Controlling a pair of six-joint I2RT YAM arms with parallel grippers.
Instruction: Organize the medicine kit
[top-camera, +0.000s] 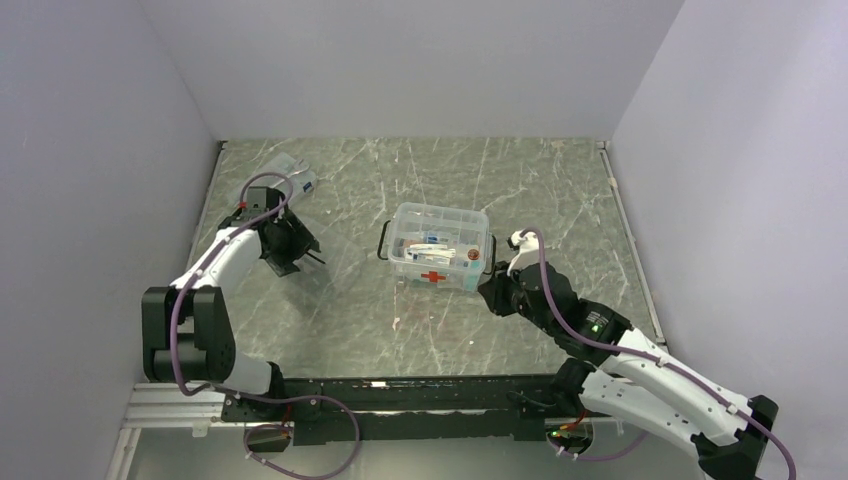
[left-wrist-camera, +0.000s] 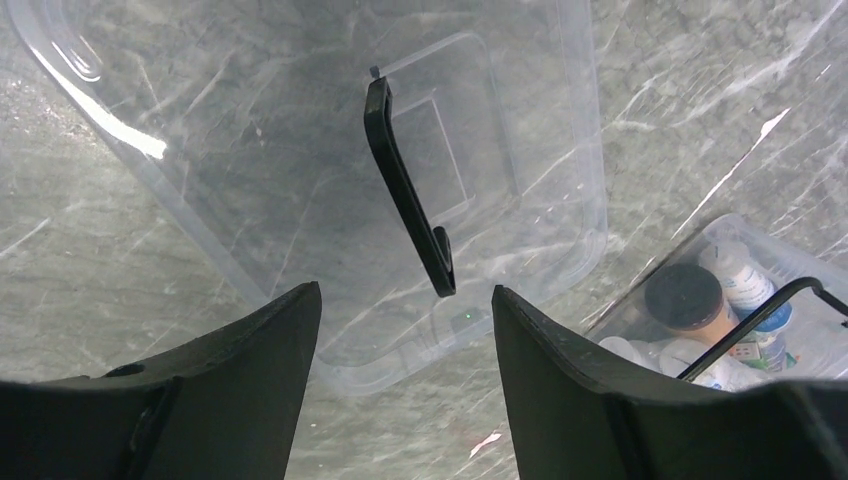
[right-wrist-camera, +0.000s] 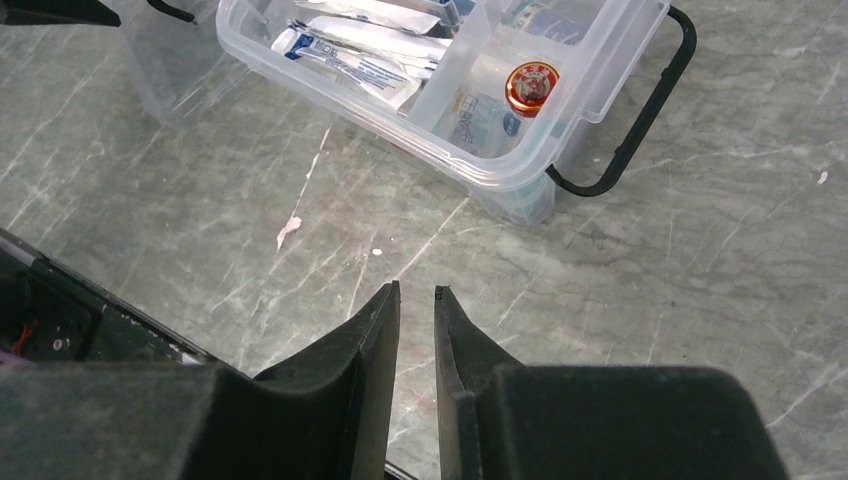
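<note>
The medicine kit (top-camera: 440, 246) is a clear tub with a red cross on its front, standing open mid-table with packets and a red-capped jar inside; it also shows in the right wrist view (right-wrist-camera: 520, 170). Its clear lid (left-wrist-camera: 300, 170) with a dark handle (left-wrist-camera: 405, 190) lies flat on the table left of the tub. My left gripper (top-camera: 305, 258) is open and empty, hovering over the lid's near edge in the left wrist view (left-wrist-camera: 403, 290). My right gripper (top-camera: 492, 295) is shut and empty, high over bare table near the tub's right front corner (right-wrist-camera: 416, 290).
A flat clear case with blue labels (top-camera: 288, 176) lies at the back left. Bottles show in the tub's end (left-wrist-camera: 700, 300) in the left wrist view. The tub has black side handles (right-wrist-camera: 640, 110). Grey walls stand on three sides; a black rail (top-camera: 400, 385) runs along the near edge.
</note>
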